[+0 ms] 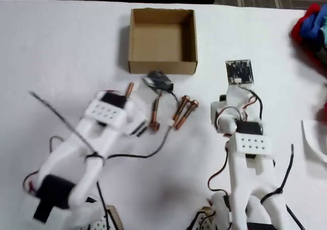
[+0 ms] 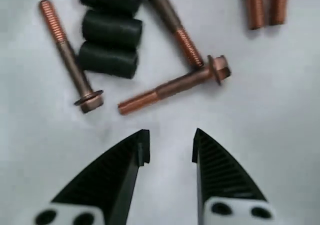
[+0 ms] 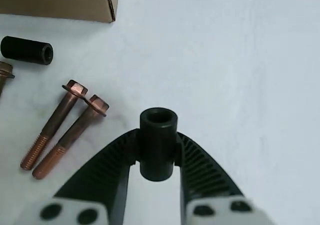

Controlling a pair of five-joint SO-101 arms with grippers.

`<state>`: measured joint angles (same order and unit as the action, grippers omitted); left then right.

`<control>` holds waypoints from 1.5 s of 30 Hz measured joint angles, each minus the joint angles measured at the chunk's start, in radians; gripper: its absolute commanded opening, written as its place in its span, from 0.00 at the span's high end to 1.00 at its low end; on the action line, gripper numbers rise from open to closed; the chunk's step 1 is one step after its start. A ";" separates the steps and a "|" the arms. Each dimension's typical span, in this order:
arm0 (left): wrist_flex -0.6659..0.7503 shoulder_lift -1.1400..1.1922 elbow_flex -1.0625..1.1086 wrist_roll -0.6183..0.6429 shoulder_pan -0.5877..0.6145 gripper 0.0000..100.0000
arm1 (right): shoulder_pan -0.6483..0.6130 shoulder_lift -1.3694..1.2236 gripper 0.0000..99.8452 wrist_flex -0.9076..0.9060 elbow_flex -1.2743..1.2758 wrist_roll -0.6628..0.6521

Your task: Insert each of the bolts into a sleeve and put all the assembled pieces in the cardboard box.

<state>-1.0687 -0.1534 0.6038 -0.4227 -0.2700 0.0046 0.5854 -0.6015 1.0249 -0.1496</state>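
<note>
My left gripper (image 2: pixel 171 145) hangs open just above the white table, short of a copper bolt (image 2: pixel 172 87) that lies crosswise. Another bolt (image 2: pixel 67 55) lies beside three black sleeves (image 2: pixel 110 30) packed side by side, and a third bolt (image 2: pixel 175 27) runs past them. My right gripper (image 3: pixel 156 134) is shut on a black sleeve (image 3: pixel 158 122), held upright with its bore showing. Beside it lie two bolts (image 3: pixel 52 127) close together, heads toward the cardboard box (image 3: pixel 60 2). From above, the open box (image 1: pixel 162 38) stands at the back, with the sleeves (image 1: pixel 158 80) and bolts (image 1: pixel 184 111) in front of it.
A lone sleeve (image 3: pixel 26 50) lies on its side near the box corner. Black cables (image 1: pixel 153 151) trail over the table between the arms. Red and blue cloth (image 1: pixel 311 25) sits at the far right edge, with a white curved object (image 1: pixel 311 140) below it.
</note>
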 measured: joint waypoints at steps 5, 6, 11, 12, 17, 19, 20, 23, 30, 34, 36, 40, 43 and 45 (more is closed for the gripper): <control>-0.037 0.118 -0.086 -0.253 -0.058 0.84 | 0.011 0.000 0.98 0.112 0.121 0.058; -0.041 0.132 -0.100 -0.287 -0.058 0.84 | 0.011 0.000 0.98 0.123 0.130 0.058; -0.044 0.192 -0.170 -0.350 -0.034 0.84 | 0.028 0.000 0.98 0.141 0.133 0.058; -0.046 0.201 -0.187 -0.354 -0.029 0.84 | 0.028 0.000 0.98 0.141 0.133 0.058; -0.048 0.281 -0.259 -0.419 -0.026 0.84 | 0.012 0.000 0.98 0.141 0.133 0.058; -0.052 0.330 -0.295 -0.450 -0.028 0.84 | 0.008 0.000 0.98 0.141 0.133 0.058; -0.052 0.356 -0.311 -0.456 -0.028 0.84 | 0.008 0.000 0.98 0.141 0.133 0.058; -0.063 0.440 -0.354 -0.468 -0.028 0.84 | 0.008 0.000 0.98 0.141 0.133 0.058; -0.092 0.555 -0.462 -0.473 -0.037 0.84 | 0.008 0.000 0.98 0.141 0.133 0.058; -0.140 0.574 -0.485 -0.474 -0.069 0.97 | 0.008 0.000 0.98 0.141 0.133 0.058; -0.157 0.577 -0.483 -0.474 -0.080 0.96 | 0.008 0.000 0.98 0.141 0.133 0.058; -0.167 0.582 -0.482 -0.457 -0.091 0.97 | 0.008 0.000 0.98 0.141 0.133 0.058; -0.169 0.577 -0.482 -0.356 -0.072 0.97 | 0.008 0.000 0.98 0.141 0.133 0.058; -0.169 0.566 -0.485 -0.250 -0.051 0.97 | 0.008 0.000 0.98 0.141 0.133 0.058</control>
<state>-1.2375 0.4127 0.1189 -0.6728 -0.3207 0.0123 0.5854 -0.4603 1.1584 -0.0913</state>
